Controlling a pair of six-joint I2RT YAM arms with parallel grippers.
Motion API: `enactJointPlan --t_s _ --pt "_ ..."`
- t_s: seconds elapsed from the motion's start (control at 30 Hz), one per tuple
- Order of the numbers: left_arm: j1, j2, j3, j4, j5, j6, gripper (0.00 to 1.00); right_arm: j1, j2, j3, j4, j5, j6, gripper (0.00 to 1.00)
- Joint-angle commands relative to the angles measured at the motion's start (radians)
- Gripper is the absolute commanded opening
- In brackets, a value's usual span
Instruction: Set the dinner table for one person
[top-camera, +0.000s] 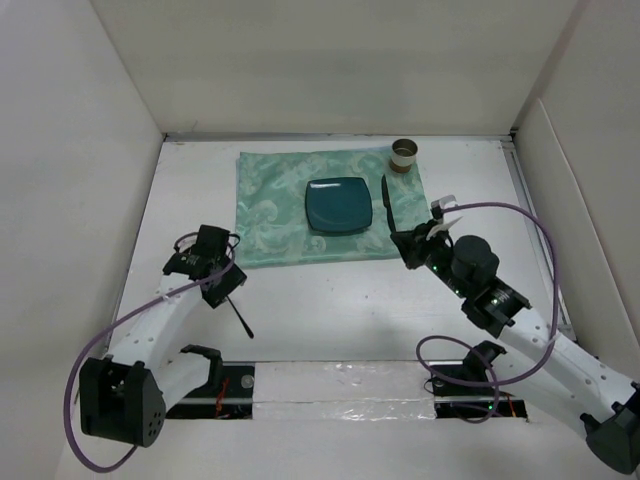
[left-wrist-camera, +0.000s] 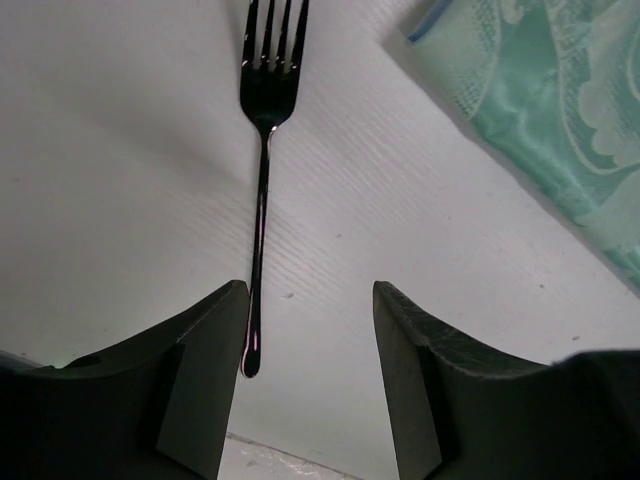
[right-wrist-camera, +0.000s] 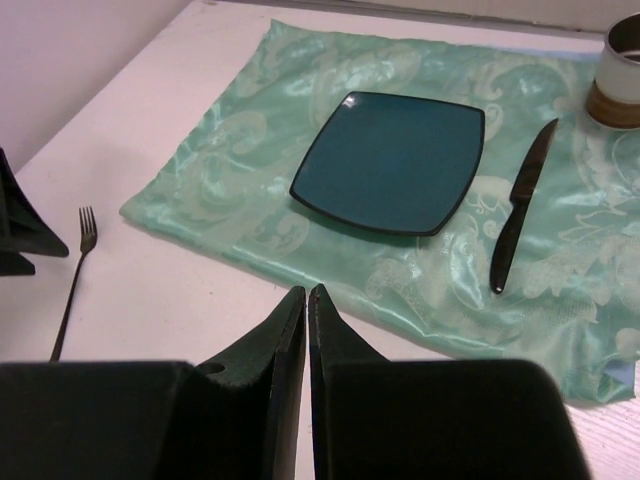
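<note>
The dinner table (top-camera: 330, 300) lies free before the mat (top-camera: 270, 215) (plate (top-camera: 338, 205), knife (top-camera: 389, 205), cup (top-camera: 404, 155) crowd it).

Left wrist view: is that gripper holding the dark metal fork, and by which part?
Nothing is held. The left gripper stands open; the dark metal fork lies on the white tabletop, its handle end beside one finger.

A large, flat, matte-white rectangular surface (top-camera: 330, 300) lies level, filling the overhead view, boxed by pale upright walls (top-camera: 330, 60) at left, far and right; faintly ribbed up close.
</note>
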Motion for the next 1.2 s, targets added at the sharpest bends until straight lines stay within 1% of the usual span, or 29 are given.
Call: enactJointPlan --t_s 0.0,0.1,0.23,0.27,0.33,0.4,0.53,0.63,0.77,0.83,0.87,0.97,1.0,1.07,1.1,1.17 --pt "0.002 0.043 0.037 -0.064 -0.043 -0.056 0.5 -0.025 -0.023 -0.003 -0.004 -0.036 0.0 0.11" --pt "0.002 0.095 0.028 -0.032 -0.089 -0.078 0.5 -0.035 -0.055 -0.006 -0.015 -0.044 0.003 0.11" --pt "0.002 0.217 0.071 -0.067 -0.166 -0.111 0.47 -0.065 -0.095 -0.021 -0.01 -0.048 0.012 0.11" --pt "-0.036 0.257 0.076 -0.067 -0.205 -0.119 0.47 -0.065 -0.099 -0.021 -0.012 -0.051 0.013 0.12" --pt "-0.047 0.291 0.073 -0.036 -0.239 -0.115 0.47 -0.088 -0.115 -0.025 -0.013 -0.051 0.019 0.12" --pt "-0.023 0.343 0.039 0.038 -0.221 -0.09 0.46 -0.098 -0.119 -0.027 -0.01 -0.082 0.02 0.12" --pt "-0.022 0.409 0.028 0.093 -0.17 -0.067 0.44 -0.127 -0.116 -0.033 -0.006 -0.094 0.028 0.13" --pt "-0.022 0.396 0.018 0.097 -0.146 -0.067 0.41 -0.137 -0.107 -0.032 -0.001 -0.122 0.025 0.13" --pt "-0.022 0.321 -0.033 0.142 -0.099 -0.069 0.36 -0.146 -0.113 -0.032 -0.002 -0.13 0.026 0.13" --pt "-0.022 0.311 -0.036 0.142 -0.086 -0.067 0.29 -0.157 -0.119 -0.033 -0.002 -0.126 0.029 0.13" --pt "-0.033 0.295 -0.036 0.136 -0.074 -0.062 0.22 -0.157 -0.121 -0.033 -0.001 -0.123 0.031 0.13" --pt "-0.033 0.267 -0.045 0.137 -0.039 -0.058 0.16 -0.157 -0.121 -0.033 -0.004 -0.125 0.031 0.13" --pt "-0.033 0.255 -0.059 0.143 -0.023 -0.056 0.11 -0.166 -0.122 -0.032 -0.004 -0.125 0.031 0.13" --pt "-0.033 0.218 -0.079 0.152 0.015 -0.058 0.05 -0.166 -0.125 -0.033 -0.012 -0.123 0.031 0.13" --pt "-0.047 0.209 -0.09 0.16 0.02 -0.061 0.0 -0.166 -0.127 -0.032 -0.013 -0.119 0.031 0.13" --pt "-0.058 0.187 -0.088 0.163 0.018 -0.049 0.0 -0.175 -0.135 -0.03 -0.016 -0.113 0.031 0.13"
